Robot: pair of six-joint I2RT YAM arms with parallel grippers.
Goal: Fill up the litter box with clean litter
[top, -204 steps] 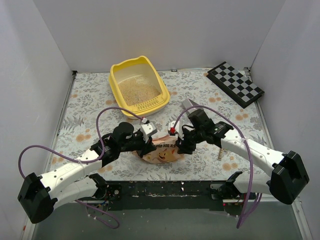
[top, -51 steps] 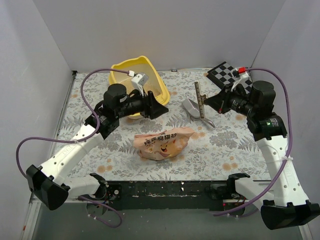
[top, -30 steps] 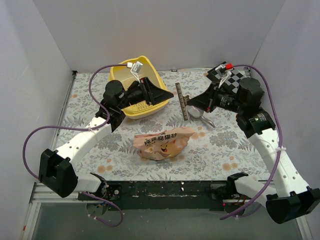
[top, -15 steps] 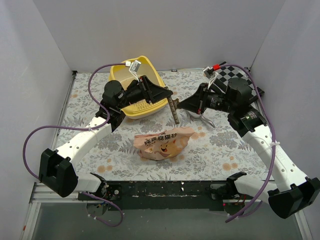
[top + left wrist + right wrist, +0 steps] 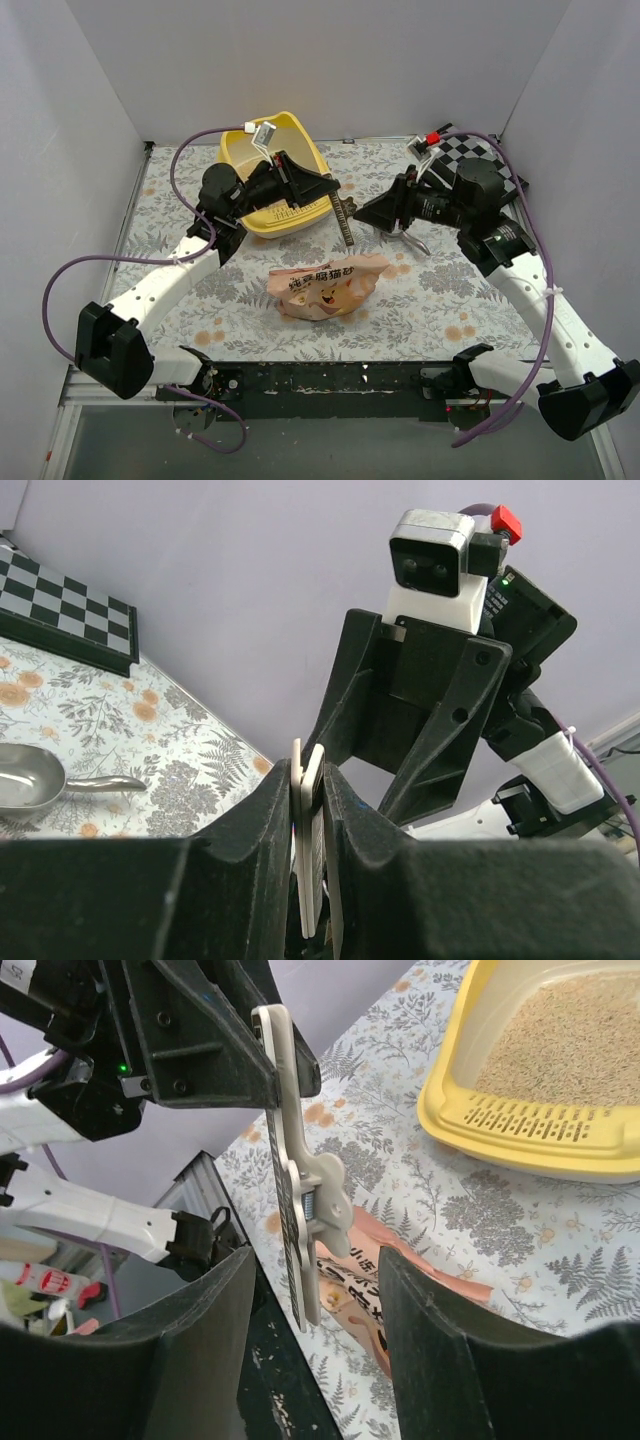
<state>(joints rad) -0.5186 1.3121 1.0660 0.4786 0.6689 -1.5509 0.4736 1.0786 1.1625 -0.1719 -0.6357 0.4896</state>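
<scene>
While the left end effector (image 5: 310,785) is clamped on a long, pale plastic bag clip (image 5: 298,1175), the right end effector (image 5: 368,212) is wide open just beside it. The yellow plastic litter box (image 5: 545,1138) sits on the floral counter (image 5: 450,290), with pale beige sandy litter (image 5: 580,1040) inside.

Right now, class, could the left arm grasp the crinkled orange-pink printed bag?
Probably not yet: the left gripper is shut on a long beige clip, so its fingers are taken up, though the bag lies uncovered nearby.
</scene>
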